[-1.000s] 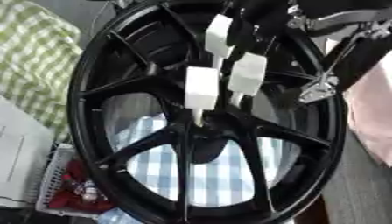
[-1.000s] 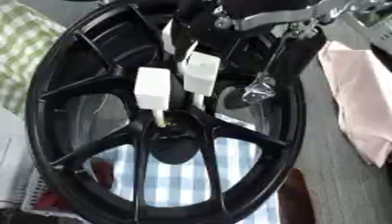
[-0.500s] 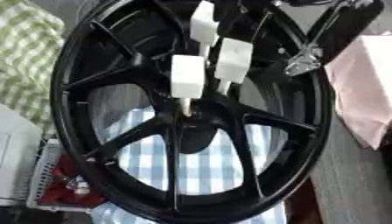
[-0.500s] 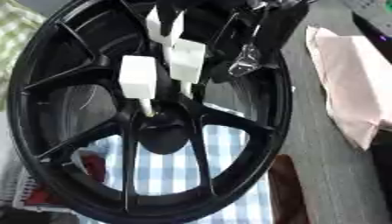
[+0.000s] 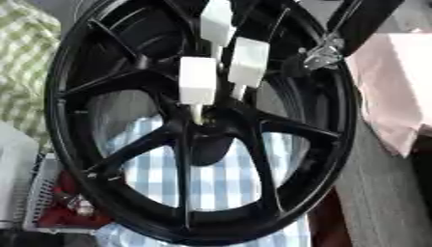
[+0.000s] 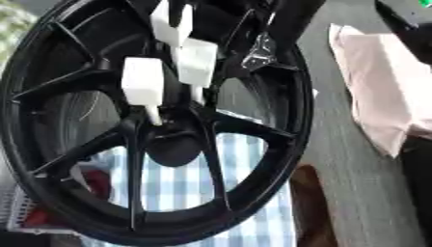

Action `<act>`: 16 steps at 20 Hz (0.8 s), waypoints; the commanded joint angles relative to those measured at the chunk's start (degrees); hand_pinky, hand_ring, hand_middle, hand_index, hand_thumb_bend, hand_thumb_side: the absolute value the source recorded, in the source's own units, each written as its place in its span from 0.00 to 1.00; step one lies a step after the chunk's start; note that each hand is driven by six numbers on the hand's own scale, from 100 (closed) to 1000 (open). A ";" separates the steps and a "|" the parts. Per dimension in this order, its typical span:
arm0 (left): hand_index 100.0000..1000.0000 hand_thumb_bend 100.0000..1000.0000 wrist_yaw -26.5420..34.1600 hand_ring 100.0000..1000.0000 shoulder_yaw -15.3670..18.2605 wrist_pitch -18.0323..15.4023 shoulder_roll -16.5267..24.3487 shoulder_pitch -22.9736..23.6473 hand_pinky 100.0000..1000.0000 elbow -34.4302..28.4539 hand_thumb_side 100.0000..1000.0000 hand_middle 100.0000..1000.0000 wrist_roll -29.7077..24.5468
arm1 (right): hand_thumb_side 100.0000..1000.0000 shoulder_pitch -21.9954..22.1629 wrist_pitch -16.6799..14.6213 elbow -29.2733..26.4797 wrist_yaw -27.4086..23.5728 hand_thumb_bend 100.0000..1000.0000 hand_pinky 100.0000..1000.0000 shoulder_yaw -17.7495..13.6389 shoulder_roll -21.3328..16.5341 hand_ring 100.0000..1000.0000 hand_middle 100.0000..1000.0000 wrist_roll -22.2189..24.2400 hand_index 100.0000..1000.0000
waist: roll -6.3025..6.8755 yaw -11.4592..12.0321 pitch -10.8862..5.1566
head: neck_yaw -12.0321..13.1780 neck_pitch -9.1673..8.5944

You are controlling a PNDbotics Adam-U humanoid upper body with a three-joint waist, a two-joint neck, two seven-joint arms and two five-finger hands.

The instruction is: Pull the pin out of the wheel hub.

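The wheel (image 5: 202,144) runs off the top edge, its upper rim cut away. The topmost white pin (image 5: 216,21) is cropped there too. Whatever holds the silver clamp (image 5: 319,50) is blurred, so no fingers can be made out.

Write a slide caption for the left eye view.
Black wheel hub standing on a blue checked cloth, three white-headed pins seated near its centre, robot arm at upper right.

Glossy black metal wheel hub (image 5: 194,144), matt white plastic-looking pins (image 5: 198,87).
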 commanded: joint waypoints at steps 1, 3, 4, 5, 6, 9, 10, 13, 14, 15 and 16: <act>0.70 0.46 0.21 0.62 0.58 -0.23 1.32 -0.32 0.62 -0.95 0.61 0.57 0.05 | 0.25 -1.07 -0.45 0.29 -0.15 0.41 0.85 -0.62 -0.66 0.54 0.65 -0.08 0.74 | 0.24 0.00 -1.07 | -0.06 -0.29; 0.70 0.46 0.21 0.62 0.60 -0.24 1.29 -0.33 0.62 -0.96 0.61 0.57 0.06 | 0.25 -1.17 -0.42 0.56 -0.20 0.41 0.86 -0.55 -0.51 0.58 0.66 -0.31 0.74 | 0.27 0.02 -1.09 | -0.01 -0.29; 0.70 0.46 0.20 0.62 0.61 -0.24 1.29 -0.33 0.62 -0.96 0.61 0.57 0.08 | 0.25 -1.22 -0.43 0.69 -0.23 0.41 0.86 -0.47 -0.45 0.58 0.66 -0.37 0.74 | 0.29 0.05 -1.09 | 0.00 -0.31; 0.70 0.46 0.20 0.62 0.63 -0.25 1.29 -0.33 0.62 -0.97 0.61 0.57 0.09 | 0.25 -1.27 -0.46 0.81 -0.28 0.41 0.86 -0.38 -0.38 0.58 0.66 -0.39 0.74 | 0.31 0.07 -1.08 | 0.01 -0.33; 0.70 0.46 0.20 0.62 0.65 -0.26 1.27 -0.33 0.62 -0.97 0.61 0.57 0.12 | 0.25 -1.31 -0.50 0.91 -0.34 0.41 0.86 -0.30 -0.31 0.58 0.66 -0.39 0.74 | 0.31 0.09 -1.08 | -0.01 -0.36; 0.70 0.46 0.22 0.62 0.68 -0.26 1.22 -0.34 0.62 -0.98 0.61 0.57 0.16 | 0.25 -1.38 -0.66 1.24 -0.45 0.41 0.86 0.00 -0.16 0.58 0.66 -0.28 0.74 | 0.31 0.13 -1.05 | -0.11 -0.48; 0.70 0.46 0.22 0.62 0.70 -0.26 1.21 -0.35 0.62 -0.97 0.61 0.57 0.18 | 0.25 -1.40 -0.71 1.35 -0.45 0.41 0.86 0.10 -0.13 0.58 0.66 -0.17 0.74 | 0.32 0.12 -1.05 | -0.13 -0.39; 0.70 0.46 0.18 0.62 0.76 -0.28 1.21 -0.38 0.62 -1.00 0.61 0.57 0.27 | 0.25 -1.42 -0.77 1.73 -0.38 0.42 0.84 0.27 -0.01 0.52 0.63 0.33 0.73 | 0.36 0.12 -1.09 | -0.24 -0.19; 0.70 0.46 0.17 0.62 0.77 -0.28 1.20 -0.36 0.62 -1.00 0.61 0.57 0.29 | 0.25 -1.44 -0.78 1.84 -0.41 0.41 0.84 0.33 0.03 0.53 0.63 0.46 0.73 | 0.38 0.12 -1.11 | -0.32 -0.23; 0.70 0.46 0.17 0.62 0.77 -0.26 1.19 -0.33 0.62 -0.98 0.61 0.57 0.30 | 0.25 -1.47 -0.79 1.94 -0.44 0.41 0.84 0.40 0.09 0.53 0.63 0.56 0.73 | 0.40 0.11 -1.13 | -0.36 -0.20; 0.70 0.46 0.18 0.62 0.77 -0.24 1.19 -0.32 0.62 -0.97 0.61 0.57 0.31 | 0.25 -1.52 -0.80 2.02 -0.49 0.41 0.84 0.44 0.14 0.54 0.63 0.61 0.73 | 0.42 0.09 -1.16 | -0.35 -0.13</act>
